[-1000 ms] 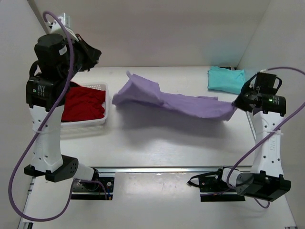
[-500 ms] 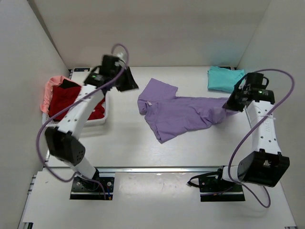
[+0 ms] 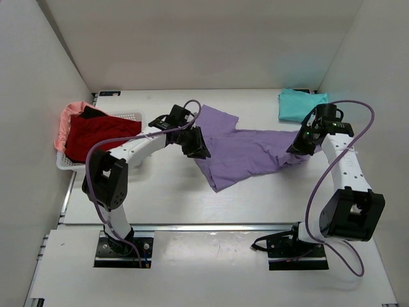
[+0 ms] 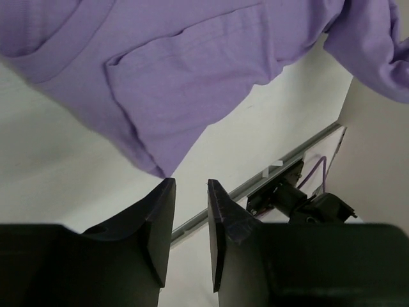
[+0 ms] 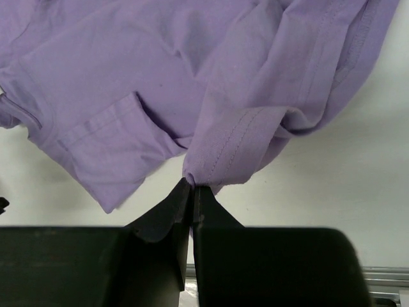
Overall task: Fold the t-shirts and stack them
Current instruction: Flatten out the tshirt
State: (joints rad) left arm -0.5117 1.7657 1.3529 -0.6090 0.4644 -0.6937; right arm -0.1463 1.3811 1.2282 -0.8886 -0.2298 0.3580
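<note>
The lavender-purple t-shirt lies rumpled on the middle of the table. My right gripper is shut on a fold of its hem at the shirt's right end, and the pinch shows in the right wrist view under the cloth. My left gripper hovers over the shirt's left edge, its jaws a little apart and empty, with the cloth beyond the tips. The teal t-shirt lies folded at the back right. The red t-shirt lies in the basket, with the salmon-pink one draped over its left rim.
The white lattice basket stands at the left, against the left wall. The metal rail runs along the table's near edge. White walls close in the back and both sides.
The shirt went from stretched in the air to lying on the table. My left arm swung down from above the basket to the shirt's left edge. My right gripper moved slightly left, still holding the hem.
</note>
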